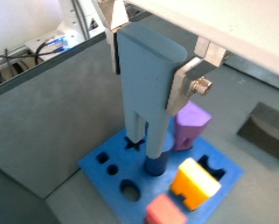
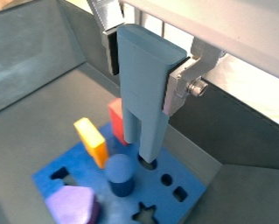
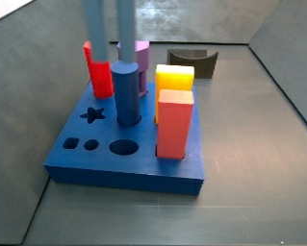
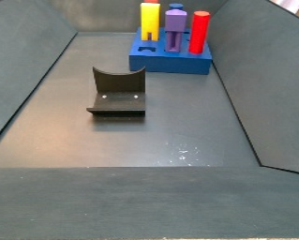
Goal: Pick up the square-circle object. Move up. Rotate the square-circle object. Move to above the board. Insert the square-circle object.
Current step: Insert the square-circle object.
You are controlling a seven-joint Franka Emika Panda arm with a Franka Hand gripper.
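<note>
fingers (image 1: 188, 80) pinching square-circle object (image 1: 149, 83) upright; gripper (image 2: 146, 63) hovering over board (image 1: 107, 171). legs nearing holes below fingers; better lowering slowly, keeping legs aligned, avoiding neighbouring dark blue cylinder (image 2: 121, 175).

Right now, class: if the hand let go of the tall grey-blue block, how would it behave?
The block, gripped by the hand above the board, looks rigid, so it probably won't flex. Tall, with narrow legs, it would likely tip unless seated in a hole. Its flat faces suggest it won't roll.
</note>
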